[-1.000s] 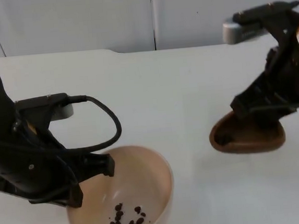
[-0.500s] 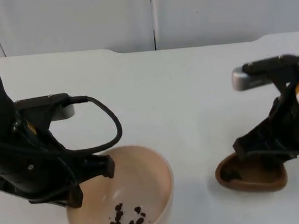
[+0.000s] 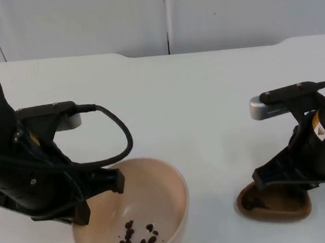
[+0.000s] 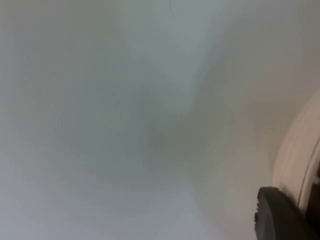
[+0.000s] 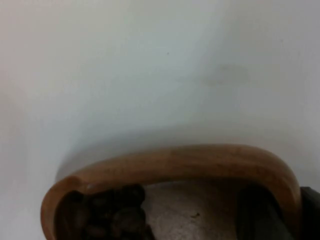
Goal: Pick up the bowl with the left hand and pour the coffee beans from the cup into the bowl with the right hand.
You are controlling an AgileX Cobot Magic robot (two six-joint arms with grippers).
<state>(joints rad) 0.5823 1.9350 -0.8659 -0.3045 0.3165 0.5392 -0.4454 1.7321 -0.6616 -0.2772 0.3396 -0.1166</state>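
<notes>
1. Lowered since the earlier frames, we see the right hand point(image 3: 282, 193) gripping the brown cup point(image 3: 274, 203) at the surface point(image 3: 194, 96).
2. We see the left hand point(image 3: 84, 199) clamping the beige bowl point(image 3: 157, 190), coffee beans point(image 3: 137, 240) inside.

No text can be read; the right arm point(image 3: 318, 147) bears an illegible triangular sticker point(image 3: 319, 132).

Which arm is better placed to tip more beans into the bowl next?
Right. The right gripper holds the brown wooden cup, which has coffee beans inside. The left gripper is busy gripping the beige bowl by its rim.
</notes>
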